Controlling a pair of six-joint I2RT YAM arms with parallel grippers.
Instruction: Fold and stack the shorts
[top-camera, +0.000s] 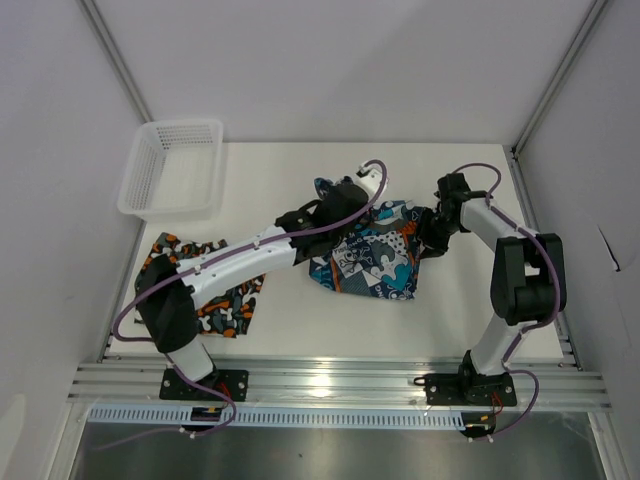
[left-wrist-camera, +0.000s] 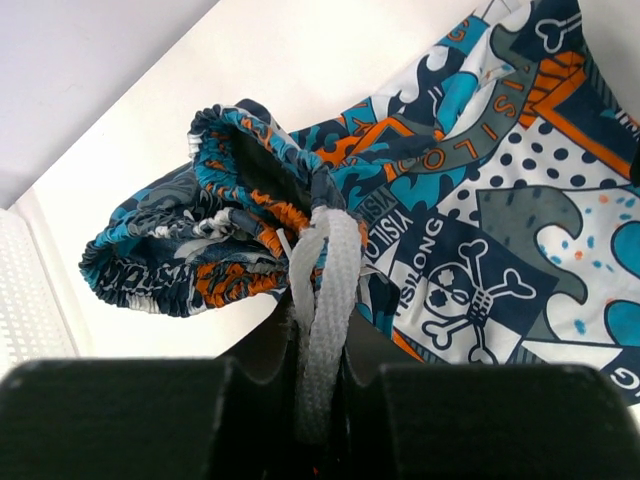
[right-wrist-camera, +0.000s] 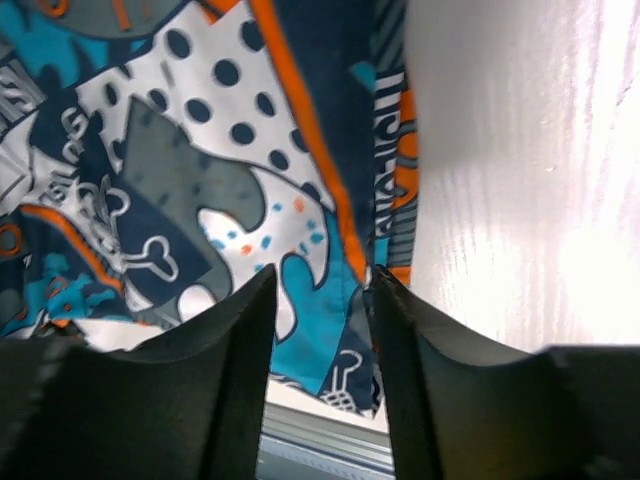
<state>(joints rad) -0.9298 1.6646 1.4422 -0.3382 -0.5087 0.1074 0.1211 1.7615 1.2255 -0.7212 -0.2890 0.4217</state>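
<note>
The teal-blue, orange and white graphic shorts (top-camera: 375, 255) lie spread in the middle of the table. My left gripper (top-camera: 335, 205) reaches over their far left corner. In the left wrist view it (left-wrist-camera: 320, 350) is shut on the white drawstring (left-wrist-camera: 328, 270), and the gathered waistband (left-wrist-camera: 200, 230) is lifted and bunched. My right gripper (top-camera: 432, 238) sits at the shorts' right edge. In the right wrist view its jaws (right-wrist-camera: 322, 290) stand open just above the hem of the shorts (right-wrist-camera: 150, 150). The orange-black camouflage shorts (top-camera: 225, 305) lie folded at the near left, partly hidden under my left arm.
A white mesh basket (top-camera: 175, 165) stands at the far left corner of the table; its edge (left-wrist-camera: 25, 290) shows in the left wrist view. White walls and metal frame posts close in the table (top-camera: 300, 325). An aluminium rail (top-camera: 340, 380) runs along the near edge.
</note>
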